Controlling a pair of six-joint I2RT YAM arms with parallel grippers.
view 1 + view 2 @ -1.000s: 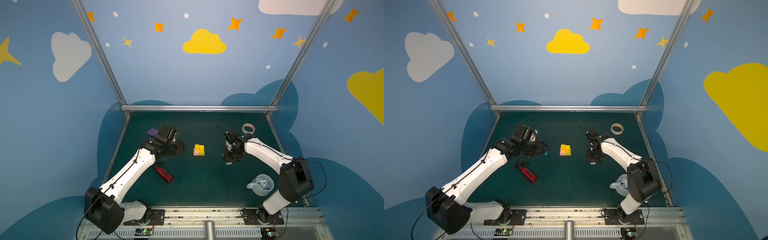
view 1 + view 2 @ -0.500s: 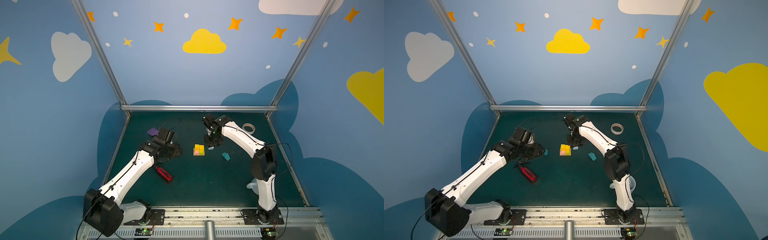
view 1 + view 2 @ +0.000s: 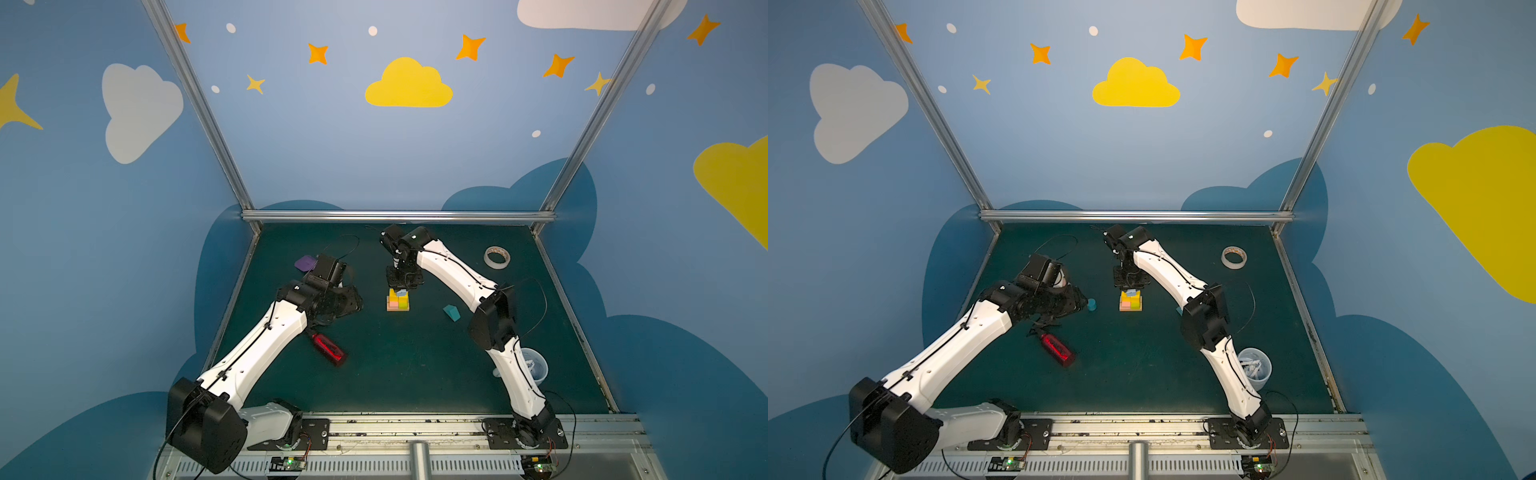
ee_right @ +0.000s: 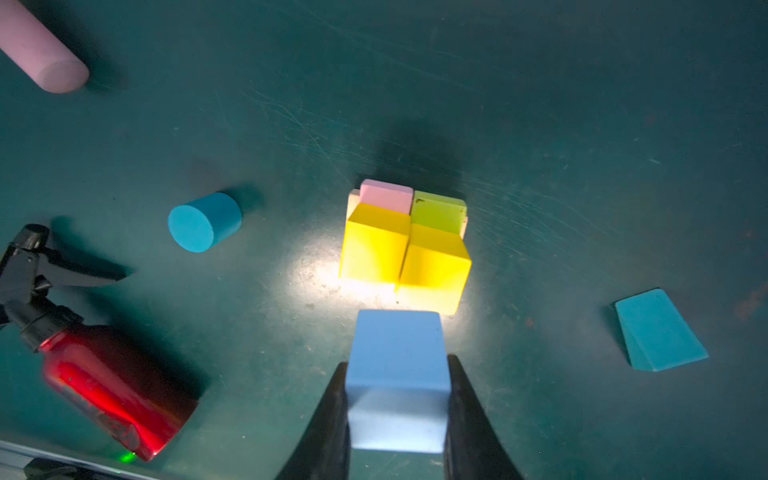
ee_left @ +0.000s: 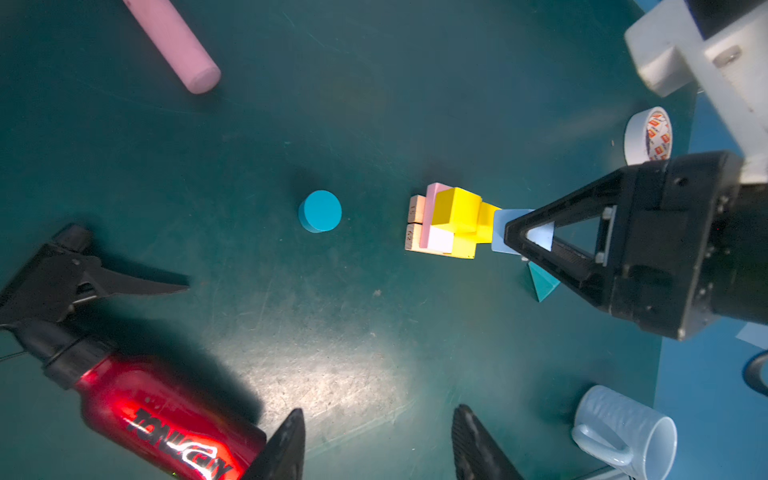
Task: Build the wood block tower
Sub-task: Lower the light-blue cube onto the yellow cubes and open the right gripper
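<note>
Surface (image 3: 395, 374): the tower and 2 loose teal blocks are carried on it.
Right arm (image 3: 449, 266): 1 second earlier it was held low, to the right of the stack. It is now swung in over the tower, so the carry is judged done and the placing step is in hand.
Left end effector (image 5: 378, 415): the jaws are held about half apart and nothing is gripped.
Right end effector (image 4: 398, 372): it is closed narrowly on the pale-blue cube (image 4: 398, 353), which is pinched by 2 opposite faces.
Tower (image 3: 398, 301): 3 layers are stacked at mid-surface: tan, then pink and lime, then 2 yellow cubes (image 4: 374, 245).
Pale-blue cube: it is held just over the yellow cubes. Whether it touches them cannot be told.
Teal house-shape (image 4: 658, 330): it is left lying to the right of the tower, uncovered since the arm moved off.
Teal cylinder (image 5: 320, 210): it is stood to the left of the tower, near the left end effector.
</note>
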